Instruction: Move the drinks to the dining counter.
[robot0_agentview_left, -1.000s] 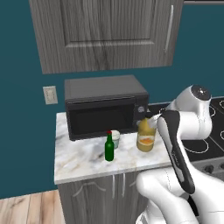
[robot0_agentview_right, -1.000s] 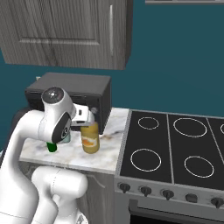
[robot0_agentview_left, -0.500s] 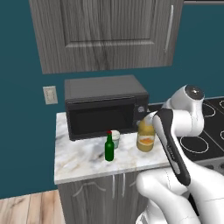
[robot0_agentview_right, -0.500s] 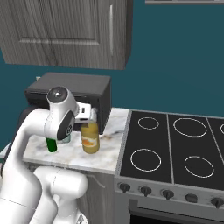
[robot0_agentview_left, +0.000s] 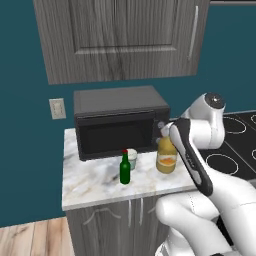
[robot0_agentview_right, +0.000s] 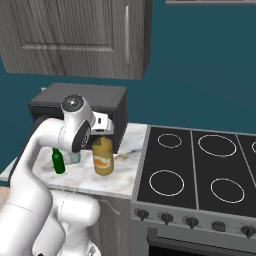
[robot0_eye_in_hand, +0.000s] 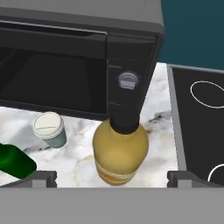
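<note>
Two drinks stand on the small marble worktop (robot0_agentview_left: 95, 182) in front of the microwave. The squat amber jug (robot0_agentview_left: 166, 158) (robot0_agentview_right: 103, 157) (robot0_eye_in_hand: 120, 153) has a black cap (robot0_eye_in_hand: 125, 120). Left of it stands the small dark-green bottle (robot0_agentview_left: 125, 170) (robot0_agentview_right: 58, 161) (robot0_eye_in_hand: 15, 161) with a red cap. My gripper (robot0_agentview_left: 165, 131) (robot0_agentview_right: 102, 134) (robot0_eye_in_hand: 111, 178) hovers open just above the jug's cap, not touching it. In the hand view its fingertips (robot0_eye_in_hand: 41, 177) stand on either side of the jug. The dining counter is out of view.
A small white cup (robot0_agentview_left: 132, 157) (robot0_eye_in_hand: 49, 129) stands between the two bottles, close to the black microwave (robot0_agentview_left: 120, 122) (robot0_agentview_right: 80, 107). Grey wall cabinets (robot0_agentview_left: 125, 40) hang overhead. A black stovetop (robot0_agentview_right: 195, 167) adjoins the worktop on the right.
The arm's upper joint has swung slightly left and the hand has shifted a little over the jug. The jaws stay open and the bottles have not moved.
</note>
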